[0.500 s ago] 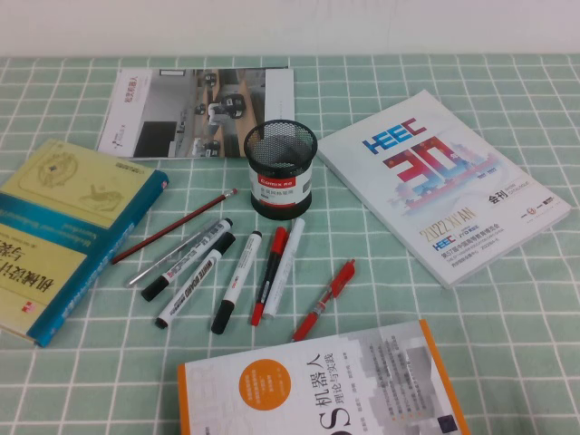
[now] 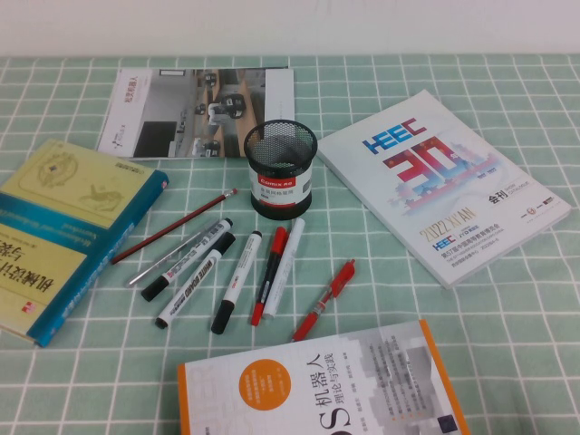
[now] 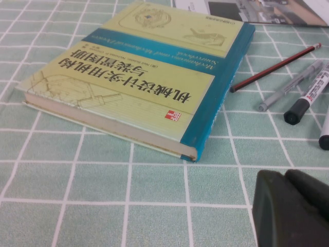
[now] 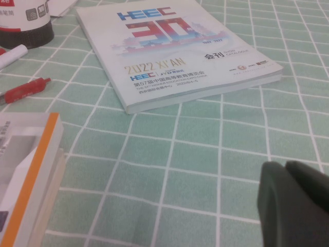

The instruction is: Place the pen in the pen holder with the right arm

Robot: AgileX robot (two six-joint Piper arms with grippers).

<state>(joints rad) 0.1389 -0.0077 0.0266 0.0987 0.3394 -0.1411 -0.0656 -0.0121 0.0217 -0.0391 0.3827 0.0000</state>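
Pen holder (image 2: pixel 281 169) black wire mesh; pen (image 2: pixel 324 299) glossy red translucent plastic; tablecloth (image 2: pixel 507 317) matt checked cloth.

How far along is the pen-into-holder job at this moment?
Nothing is done yet: the pen lies on the tablecloth among the markers, apart from the pen holder, which looks empty. Nothing is in hand: the right gripper is shut and empty, low over the cloth near the HEEC book; the left gripper sits parked. Reach, grasp, carry and drop all remain.

A study or office desk: books (image 2: pixel 68 231), a conference catalogue (image 2: pixel 444 181), markers (image 2: pixel 195 267) and a mesh pen holder (image 2: pixel 281 169) on a green checked tablecloth (image 2: pixel 507 317).
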